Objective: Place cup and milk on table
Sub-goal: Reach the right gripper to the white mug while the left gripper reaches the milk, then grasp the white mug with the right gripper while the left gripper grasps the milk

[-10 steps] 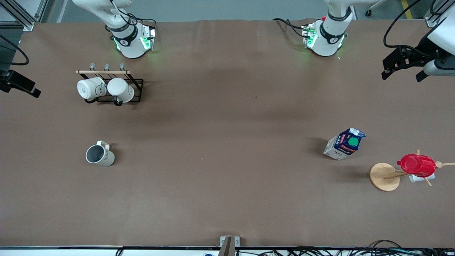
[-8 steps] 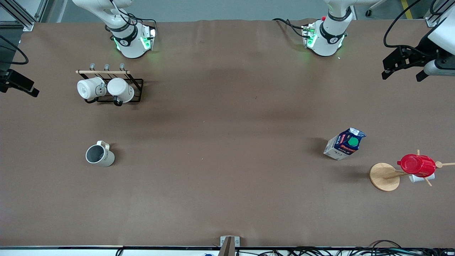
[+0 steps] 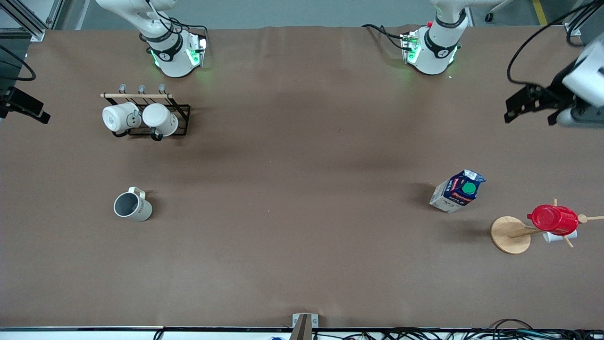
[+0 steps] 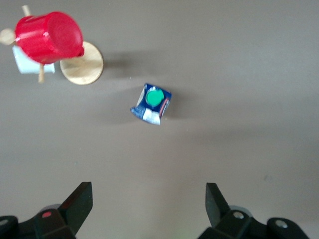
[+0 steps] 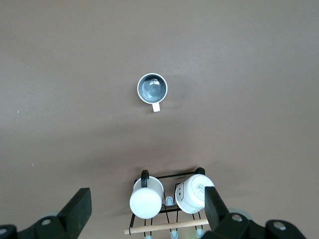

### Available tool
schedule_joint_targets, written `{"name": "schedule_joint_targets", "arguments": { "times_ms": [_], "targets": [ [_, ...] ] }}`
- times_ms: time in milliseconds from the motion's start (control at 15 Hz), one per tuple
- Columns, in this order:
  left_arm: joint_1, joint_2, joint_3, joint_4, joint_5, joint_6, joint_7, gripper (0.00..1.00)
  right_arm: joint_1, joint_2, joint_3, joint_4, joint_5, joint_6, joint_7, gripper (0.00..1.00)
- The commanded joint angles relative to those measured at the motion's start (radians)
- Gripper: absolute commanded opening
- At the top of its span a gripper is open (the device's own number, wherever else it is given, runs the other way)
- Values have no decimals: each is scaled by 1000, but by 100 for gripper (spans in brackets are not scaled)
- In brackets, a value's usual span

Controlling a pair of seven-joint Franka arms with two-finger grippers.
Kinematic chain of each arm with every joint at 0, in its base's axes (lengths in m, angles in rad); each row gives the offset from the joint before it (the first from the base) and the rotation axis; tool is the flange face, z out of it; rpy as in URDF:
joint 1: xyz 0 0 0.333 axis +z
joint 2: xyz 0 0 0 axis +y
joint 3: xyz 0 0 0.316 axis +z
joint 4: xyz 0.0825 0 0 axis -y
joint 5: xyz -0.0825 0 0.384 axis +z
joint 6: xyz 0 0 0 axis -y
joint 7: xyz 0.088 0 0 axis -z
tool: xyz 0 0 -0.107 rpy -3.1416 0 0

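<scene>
Front view: the cup (image 3: 132, 207) stands upright on the table (image 3: 292, 198) toward the right arm's end, nearer to the camera than the black rack (image 3: 155, 118) holding two white mugs (image 3: 120, 117). The milk (image 3: 457, 191) stands on the table toward the left arm's end, just beside a wooden mug tree (image 3: 512, 234) that carries a red cup (image 3: 553, 219). The left gripper (image 3: 535, 101) hangs in the air over the table's edge at the left arm's end, holding nothing. The right gripper (image 3: 21, 106) shows only partly at the table's edge at the right arm's end.

Left wrist view: the left gripper's (image 4: 149, 209) fingers (image 4: 79, 204) are spread wide and empty. The milk (image 4: 152, 103) sits well apart from the fingertips, roughly in line with the gap between them; the red cup (image 4: 50, 37) and tree base (image 4: 82, 64) lie farther off.

Right wrist view: the right gripper's (image 5: 147, 211) fingers (image 5: 77, 206) are spread wide and empty, high over the rack (image 5: 167, 204). The cup (image 5: 152, 89) lies well apart from the fingertips, grey inside showing.
</scene>
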Motion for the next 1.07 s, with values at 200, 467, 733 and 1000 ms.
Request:
{"name": "schedule_joint_targets", "arguments": {
  "times_ms": [200,467,733,1000],
  "targets": [
    [0,151,-3,-128,17,294,169,100,-7,128,13,-12,6,45,-46,100],
    [-10,241,-5,-153,69,388,200,100,-29,216,4,-159,8,294,-268,100],
    [-20,272,-6,-193,109,396,200,100,-29,294,4,-317,8,596,-360,100],
    [-18,306,-6,-224,114,413,200,100,-30,377,1,-394,6,805,-465,100]
  ]
}}
